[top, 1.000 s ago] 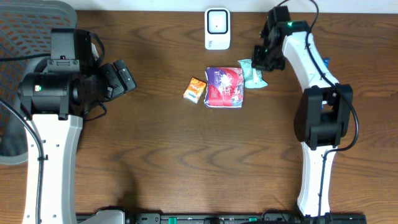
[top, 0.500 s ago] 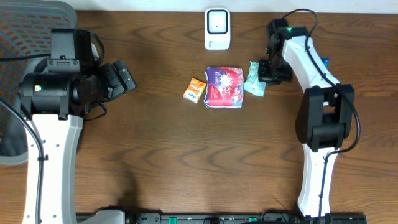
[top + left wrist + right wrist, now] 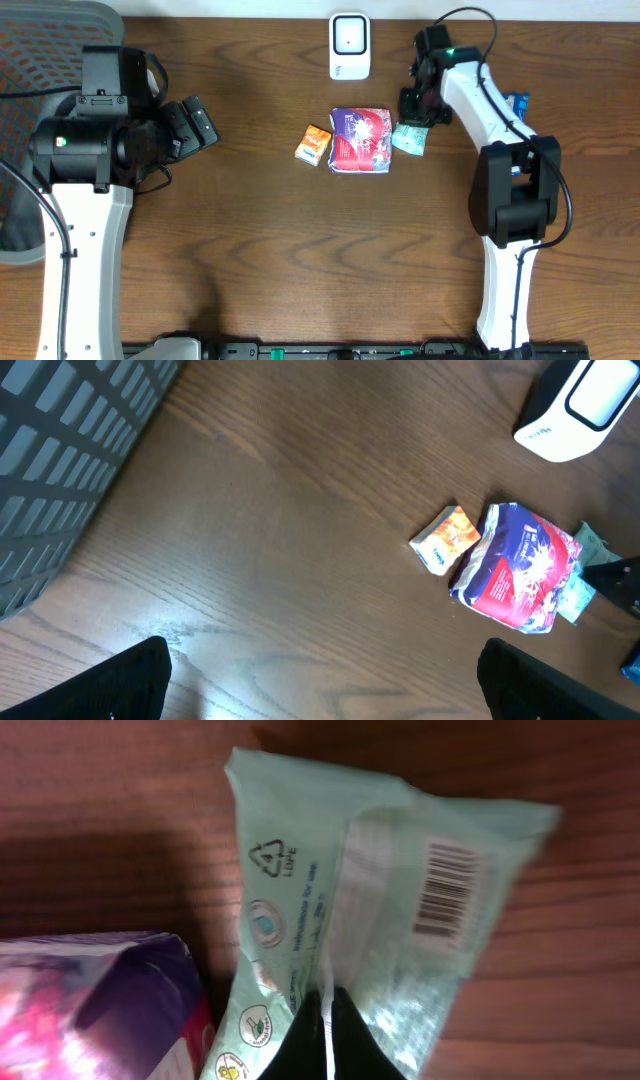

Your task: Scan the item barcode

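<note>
Holding: right claw (image 3: 322, 1010) shut, empty, over mint packet (image 3: 330, 890) beside purple pouch (image 3: 100, 1000), short of scanner (image 3: 349, 45) | left claw (image 3: 330, 685) wide, empty | risk: we judge thin pinch slips, barcode (image 3: 447, 890) turns from scanner.

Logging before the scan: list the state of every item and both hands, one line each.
green packet: lying on the table under the right hand, barcode side facing the wrist camera
right hand: shut, empty, over the green packet
left hand: open, empty, away from the items
purple pouch: lying on the table beside the green packet, ungripped
orange packet: lying on the table beside the purple pouch, ungripped
scanner: at the table's far edge, no item presented to it
</note>
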Robot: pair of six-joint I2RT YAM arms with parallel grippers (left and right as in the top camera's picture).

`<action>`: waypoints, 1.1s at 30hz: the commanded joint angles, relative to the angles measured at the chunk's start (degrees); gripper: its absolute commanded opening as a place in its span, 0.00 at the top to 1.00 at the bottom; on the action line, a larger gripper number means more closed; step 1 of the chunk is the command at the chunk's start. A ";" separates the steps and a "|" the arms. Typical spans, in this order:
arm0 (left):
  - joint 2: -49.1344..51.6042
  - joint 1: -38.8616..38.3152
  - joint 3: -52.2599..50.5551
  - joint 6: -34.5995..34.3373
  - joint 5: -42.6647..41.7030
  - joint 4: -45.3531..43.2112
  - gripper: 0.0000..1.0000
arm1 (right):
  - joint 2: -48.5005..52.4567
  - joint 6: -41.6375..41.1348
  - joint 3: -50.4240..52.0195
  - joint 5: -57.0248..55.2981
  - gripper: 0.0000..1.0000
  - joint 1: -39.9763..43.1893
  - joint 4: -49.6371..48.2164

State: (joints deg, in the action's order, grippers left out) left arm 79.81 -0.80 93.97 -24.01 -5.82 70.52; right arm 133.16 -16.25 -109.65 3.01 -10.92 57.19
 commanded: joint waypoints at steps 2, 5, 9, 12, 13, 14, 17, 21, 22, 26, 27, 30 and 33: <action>-0.09 0.24 0.00 0.17 0.37 0.15 0.02 | -0.83 -1.14 5.27 -0.11 0.99 -0.66 -2.29; -0.09 0.24 0.00 0.17 0.37 0.15 0.02 | -1.40 -2.38 3.72 -7.74 0.99 0.22 0.35; -0.09 0.24 0.00 0.17 0.37 0.17 0.02 | -1.70 -1.86 -3.48 -10.43 0.99 1.97 7.80; -0.09 0.24 0.00 0.17 0.37 0.17 0.02 | -1.70 -1.90 -8.70 -7.63 0.99 1.90 12.96; -0.09 0.24 0.00 0.17 0.37 0.15 0.02 | -1.70 -1.90 -9.03 -5.81 0.99 1.66 13.07; -0.09 0.24 0.00 0.17 0.37 0.15 0.02 | -1.70 -1.88 -9.11 -3.76 0.99 1.42 12.90; -0.09 0.24 0.00 0.17 0.37 0.17 0.02 | -1.66 -1.95 -8.46 0.61 0.98 0.31 11.34; -0.09 0.24 0.00 0.17 0.37 0.15 0.02 | -1.62 -2.91 -6.82 0.61 0.96 -1.03 8.61; -0.09 0.24 0.00 0.17 0.37 0.15 0.02 | -1.62 -3.52 -6.14 0.59 0.96 -1.33 7.93; -0.09 0.24 0.00 0.17 0.37 0.15 0.02 | -1.62 -4.59 -0.48 0.59 0.97 -2.75 2.21; -0.09 0.24 0.00 0.17 0.37 0.17 0.02 | -1.62 -4.79 1.07 0.57 0.97 -3.04 0.74; -0.09 0.24 0.00 0.17 0.37 0.15 0.02 | -1.62 -4.79 5.31 -1.09 0.99 -3.06 -3.02; -0.09 0.24 0.00 0.17 0.39 0.15 0.02 | -1.62 -4.98 5.70 -6.43 0.99 -2.91 -1.84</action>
State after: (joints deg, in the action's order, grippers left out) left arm 79.81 -0.80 93.97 -24.01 -5.82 70.50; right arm 131.55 -20.36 -105.36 2.15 -13.96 54.35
